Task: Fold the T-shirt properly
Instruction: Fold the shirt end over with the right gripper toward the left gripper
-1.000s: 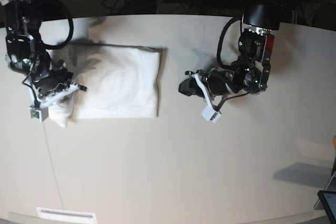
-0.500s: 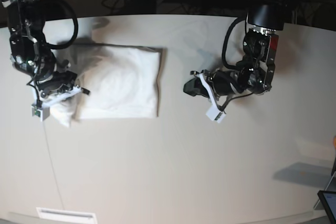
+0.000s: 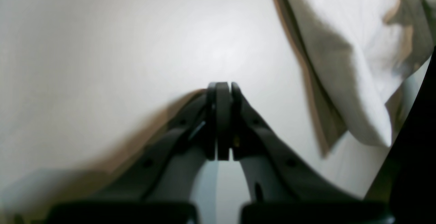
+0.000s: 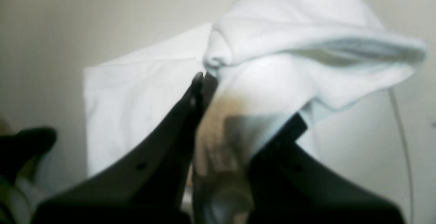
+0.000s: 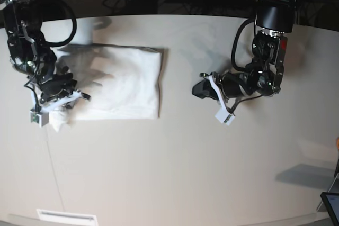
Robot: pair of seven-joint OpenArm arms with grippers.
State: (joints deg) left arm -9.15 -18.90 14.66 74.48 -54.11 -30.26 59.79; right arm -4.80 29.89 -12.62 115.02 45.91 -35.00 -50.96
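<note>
T-shirt [image 5: 119,83]: white, folded into a rough rectangle, plain side up, lying on the table toward its far left part in the base view; its right edge is straight, its left end is bunched and partly lifted.
Lifted fold: in the right wrist view a rounded hump of white cloth [image 4: 299,47] stands up off the flat layer [image 4: 136,108] beneath it, just beyond the fingertips.
Right gripper [image 4: 204,79]: at the shirt's left end, well above the table; its two dark fingers have a bunch of the shirt pinched between them. In the base view it shows at [image 5: 71,96], the white cloth hanging under it.
Right arm [image 5: 29,46]: black, reaching down from the table's far left edge to the shirt.
Left gripper [image 3: 223,115]: fingers pressed flat together, nothing between them, above bare table. In the base view it sits at [image 5: 200,89], to the right of the shirt and apart from it.
Shirt from the left wrist: a corner and edge of the white cloth [image 3: 351,57] show at upper right, blurred, with shadow along the edge.
Table [image 5: 175,168]: pale beige, curved far edge, wide bare surface along the near side.
Cable [image 4: 403,142]: thin pale line on the table, right of the lifted fold.
</note>
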